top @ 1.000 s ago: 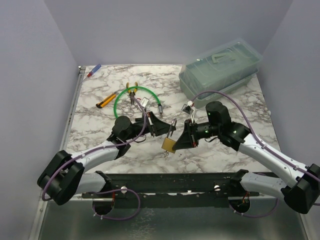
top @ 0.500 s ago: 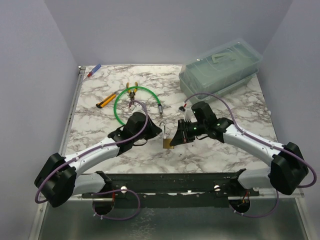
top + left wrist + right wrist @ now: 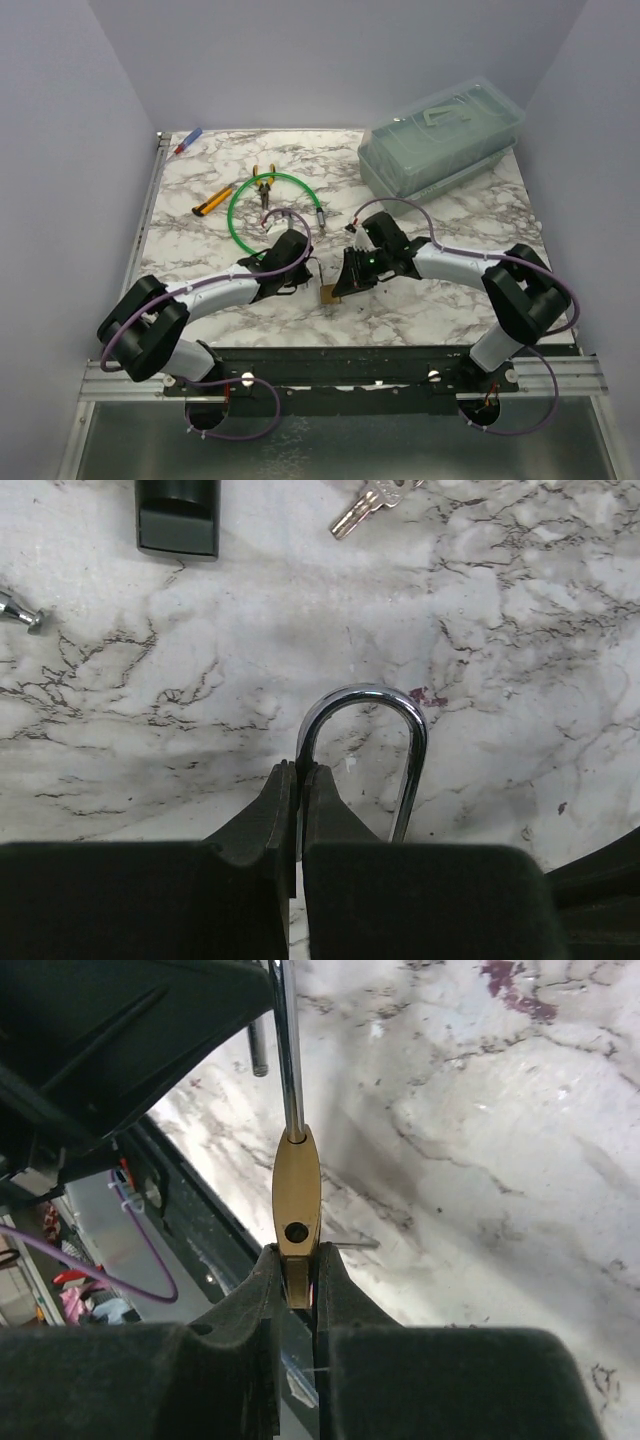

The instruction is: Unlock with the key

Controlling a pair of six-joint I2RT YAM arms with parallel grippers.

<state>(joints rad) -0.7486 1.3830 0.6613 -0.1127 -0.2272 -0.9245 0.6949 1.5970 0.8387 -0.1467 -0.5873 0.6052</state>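
Our left gripper (image 3: 300, 780) clamps the shackle (image 3: 365, 692), right gripper (image 3: 298, 1280) the padlock body (image 3: 296, 1185); the key (image 3: 365, 502) lies on the table, unlocking done.

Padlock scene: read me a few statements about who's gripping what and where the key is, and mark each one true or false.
1. The left gripper is shut on the shackle. True.
2. The right gripper holds the key. False: it pinches the brass padlock body.
3. The key lies on the table, in neither gripper. True.
4. The green cable runs through the shackle. False: it lies apart, farther back, and only marble shows through the shackle.
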